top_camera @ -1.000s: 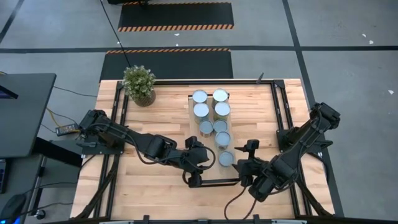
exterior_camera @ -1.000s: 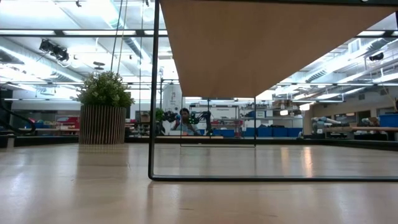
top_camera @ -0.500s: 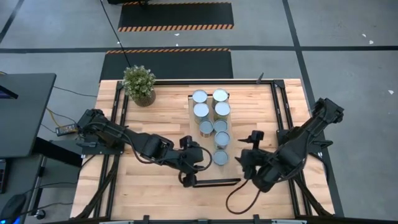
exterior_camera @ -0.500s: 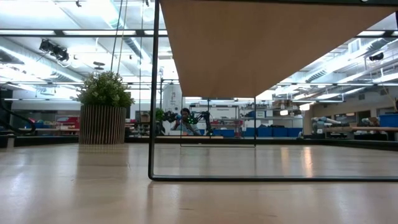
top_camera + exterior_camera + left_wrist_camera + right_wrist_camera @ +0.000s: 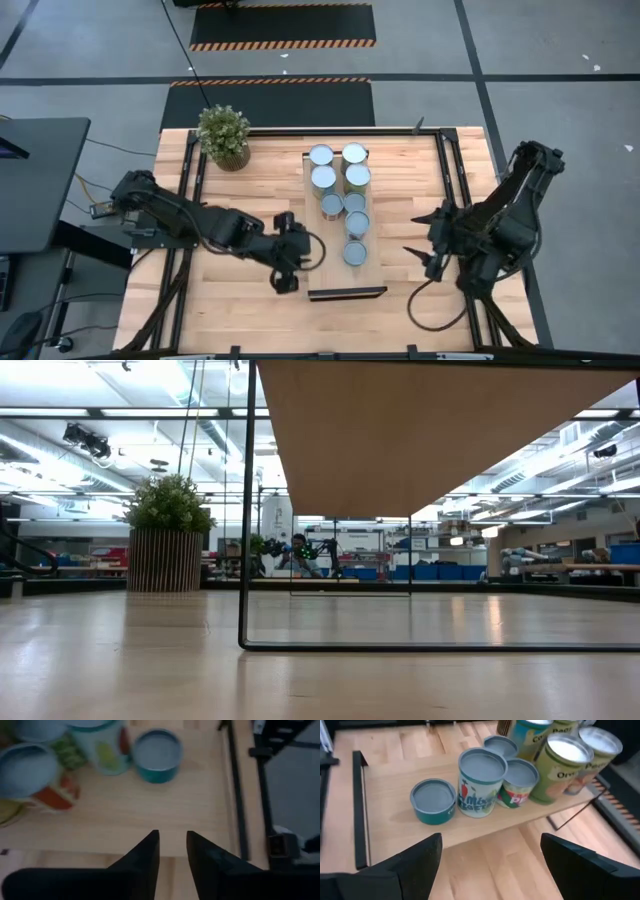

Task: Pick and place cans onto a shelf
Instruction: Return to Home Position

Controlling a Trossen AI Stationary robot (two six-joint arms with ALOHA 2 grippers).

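Eight cans [image 5: 357, 177] on the shelf [image 5: 318, 262], both grippers empty and clear of it.
The cans are upright and packed close: three pairs side by side from the end nearer the plant [image 5: 223, 135], then one single. Last is a low teal can [image 5: 354, 253], alone nearest the dark front edge with bare board beside it. The left gripper [image 5: 288, 275] is just beside the shelf's left side over the table [image 5: 250, 300]. Its fingers [image 5: 150, 850] are near together with a narrow gap and nothing between them. The right gripper [image 5: 414, 235] is right of the shelf and apart from it. Its fingers [image 5: 427, 852] are wide apart, hold nothing and face the cans. In the low view the shelf's underside is overhead on thin black legs [image 5: 243, 510], the plant is at left, and a person [image 5: 297, 550] is far off in the room.
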